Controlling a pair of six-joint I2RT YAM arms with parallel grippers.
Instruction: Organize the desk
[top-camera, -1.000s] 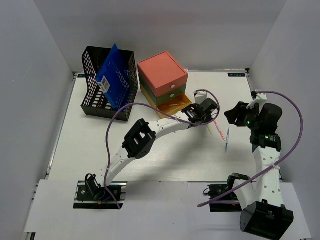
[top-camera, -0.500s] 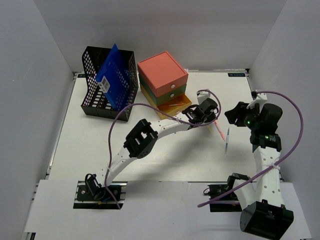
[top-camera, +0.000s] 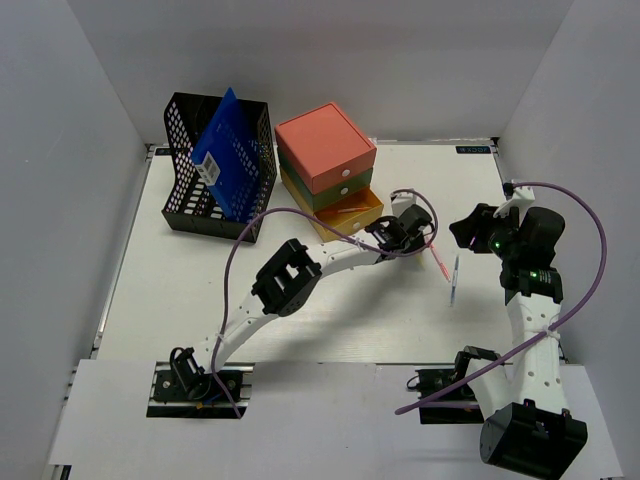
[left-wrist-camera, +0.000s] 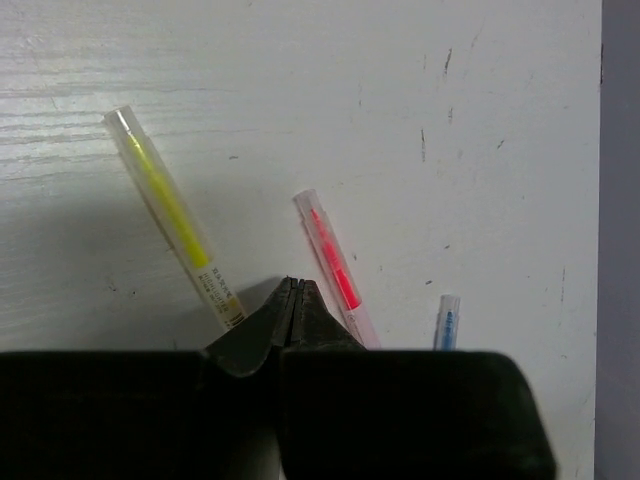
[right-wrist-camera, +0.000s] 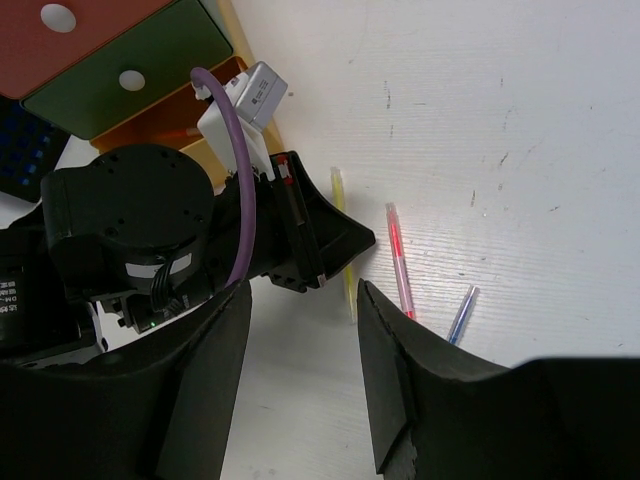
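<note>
Desk (left-wrist-camera: 470, 110) beneath left claw (left-wrist-camera: 295, 288) (tips together)

White arm links (top-camera: 345, 255), blk joints (top-camera: 285, 280), purple cables (right-wrist-camera: 247, 200); left claw (left-wrist-camera: 293, 288) blk, wedge-tipped; green LED (top-camera: 493, 243) R wrist.

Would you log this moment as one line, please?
left gripper shut, empty, between yellow pen and red pen; right gripper open; blue pen on desk

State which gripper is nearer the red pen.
Left. The left gripper, shut, sits right beside the red pen, between it and the yellow pen; the right gripper hovers open, farther off.
</note>
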